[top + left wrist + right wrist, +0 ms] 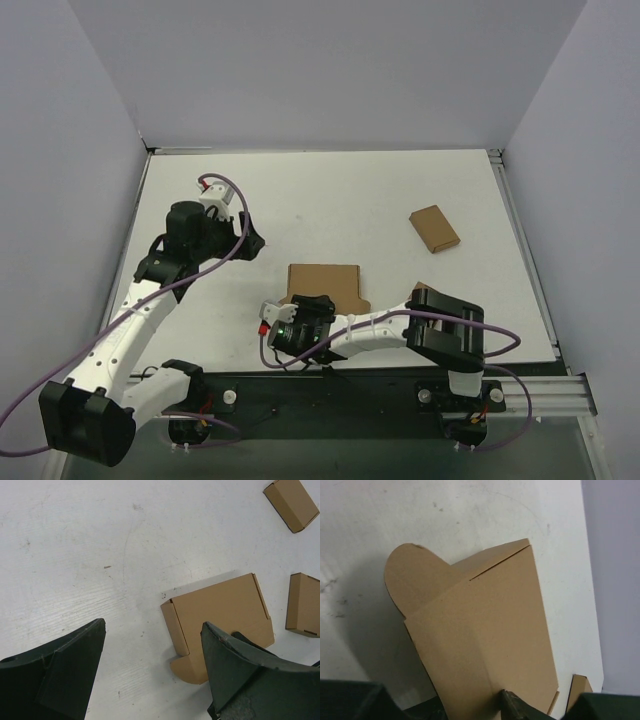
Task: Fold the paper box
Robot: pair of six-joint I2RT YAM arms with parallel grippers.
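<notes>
Hovering left of the paper box [322, 285], the left gripper [154, 630] gapes wide and empty, while the right gripper [305, 305] straddles its near edge, grip unclear.

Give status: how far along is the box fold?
Late. Done: the brown cardboard paper box has its walls up and its lid folded over. In hand: right gripper straddles its near edge; left gripper open, empty. Left: tucking the front flap with its rounded tabs.
</notes>
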